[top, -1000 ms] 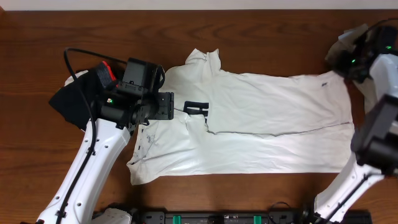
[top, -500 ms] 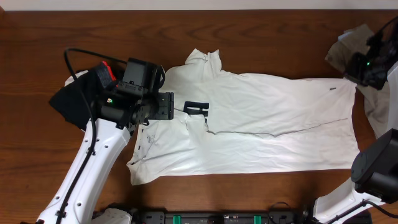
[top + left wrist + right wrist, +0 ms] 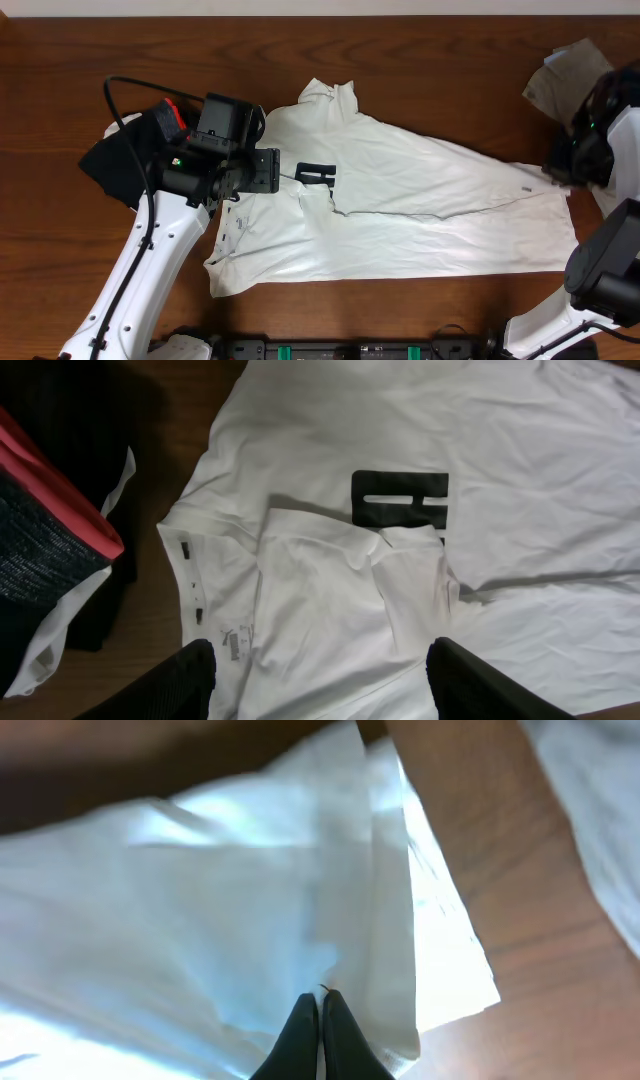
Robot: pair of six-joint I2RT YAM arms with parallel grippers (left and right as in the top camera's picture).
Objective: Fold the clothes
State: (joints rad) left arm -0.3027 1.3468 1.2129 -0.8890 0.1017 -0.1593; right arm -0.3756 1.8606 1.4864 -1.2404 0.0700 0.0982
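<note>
- a dark wooden table (image 3: 400, 60) fills the overhead view, with garments spread across it.
- the right gripper (image 3: 321, 1002) has its jaws pressed together, and the wrist view shows them pinching a thin edge of the white t-shirt (image 3: 430, 190); cloth creases fan out from the tips.
- away from that pinch, the shirt's upper hem corner slants down and inward, so one fold looks to be in progress and not yet laid flat.
- behind the right gripper, toward the table's far corner, a khaki-grey garment (image 3: 560, 75) lies crumpled and unfolded.
- the left gripper (image 3: 320, 665) hangs with its jaws wide apart and holds nothing. beneath it are the shirt's collar end and a turned-in sleeve.
- just ahead of its fingers (image 3: 190, 675) sits the dark block lettering (image 3: 400, 500), partly covered by folded cloth.
- to its outer side, a black garment (image 3: 60, 430) with a red-edged waistband is bunched up, just short of the shirt's edge.
- judgement: early on. the shirt is partly folded along its length, the crosswise folds remain, and the other two garments look untouched.
</note>
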